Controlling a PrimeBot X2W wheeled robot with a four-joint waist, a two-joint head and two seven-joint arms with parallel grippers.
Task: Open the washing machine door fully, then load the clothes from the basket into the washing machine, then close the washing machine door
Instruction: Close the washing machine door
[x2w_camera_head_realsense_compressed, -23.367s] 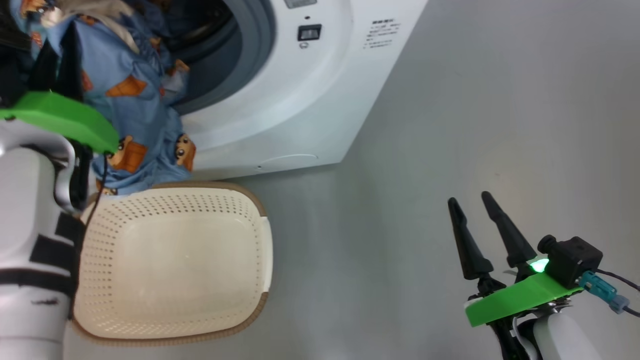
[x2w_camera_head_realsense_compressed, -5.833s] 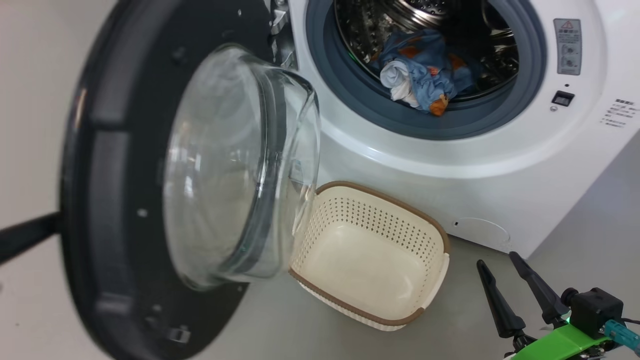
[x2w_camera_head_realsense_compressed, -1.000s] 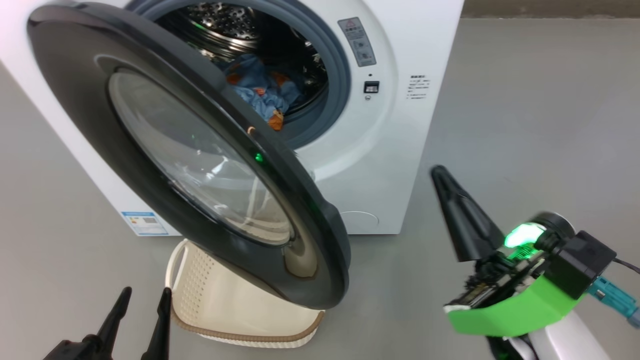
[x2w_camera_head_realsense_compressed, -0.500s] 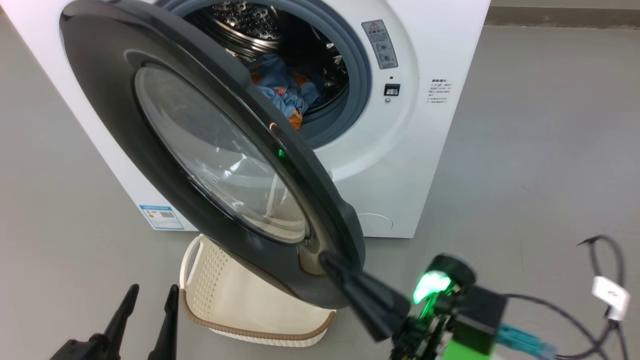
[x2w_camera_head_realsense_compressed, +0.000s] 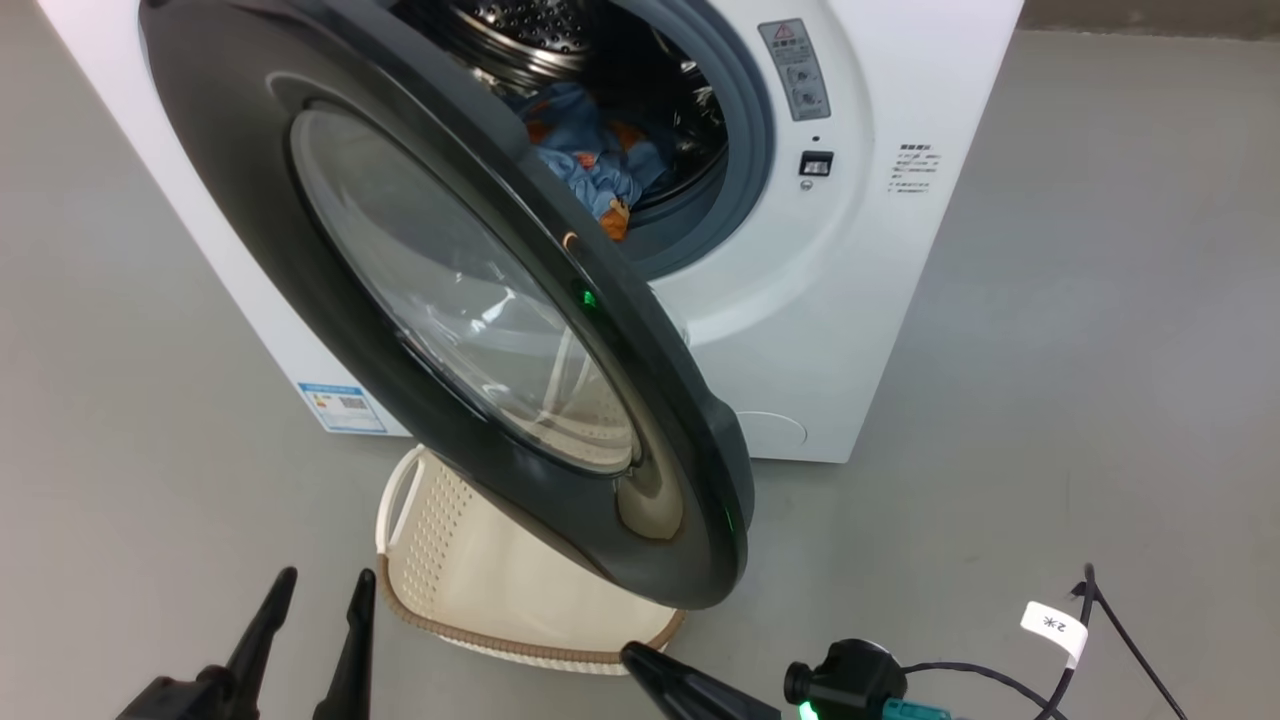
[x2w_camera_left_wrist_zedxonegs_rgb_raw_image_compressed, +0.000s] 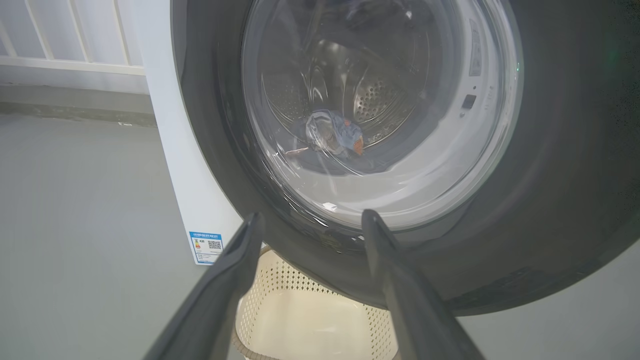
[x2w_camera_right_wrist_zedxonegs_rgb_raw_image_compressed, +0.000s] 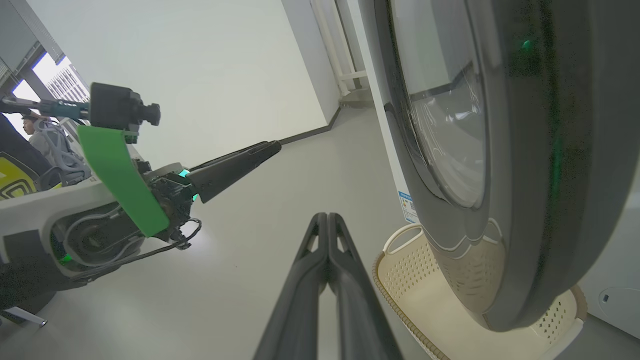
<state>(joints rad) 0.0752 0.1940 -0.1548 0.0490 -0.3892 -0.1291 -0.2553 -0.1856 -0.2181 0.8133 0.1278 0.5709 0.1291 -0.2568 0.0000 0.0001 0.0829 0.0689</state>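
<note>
The washing machine (x2w_camera_head_realsense_compressed: 850, 300) stands with its door (x2w_camera_head_realsense_compressed: 220, 100) swung about halfway out, black rim and glass facing me. Blue clothes (x2w_camera_head_realsense_compressed: 590, 170) lie in the steel drum, and I see the clothes (x2w_camera_left_wrist_zedxonegs_rgb_raw_image_compressed: 332, 135) through the glass too. The cream basket (x2w_camera_head_realsense_compressed: 430, 520) sits on the floor under the door with nothing in the part I can see. My left gripper (x2w_camera_head_realsense_compressed: 325, 575) is open, low at the left, fingers aimed at the door's glass (x2w_camera_left_wrist_zedxonegs_rgb_raw_image_compressed: 312, 215). My right gripper (x2w_camera_head_realsense_compressed: 628, 650) is shut on nothing, low in front of the basket (x2w_camera_right_wrist_zedxonegs_rgb_raw_image_compressed: 415, 270), below the door's bottom rim.
Grey floor spreads left and right of the machine. A cable with a white tag (x2w_camera_head_realsense_compressed: 1055, 625) hangs at the lower right. A blue label (x2w_camera_head_realsense_compressed: 340, 405) marks the machine's left side. A person (x2w_camera_right_wrist_zedxonegs_rgb_raw_image_compressed: 35, 130) sits far behind my left arm (x2w_camera_right_wrist_zedxonegs_rgb_raw_image_compressed: 120, 180).
My right gripper swung down and left from the right side, past the door's lower rim, to the view's bottom edge. The camera shifted a lot. My left gripper moved from the drum's mouth to the low left and opened.
</note>
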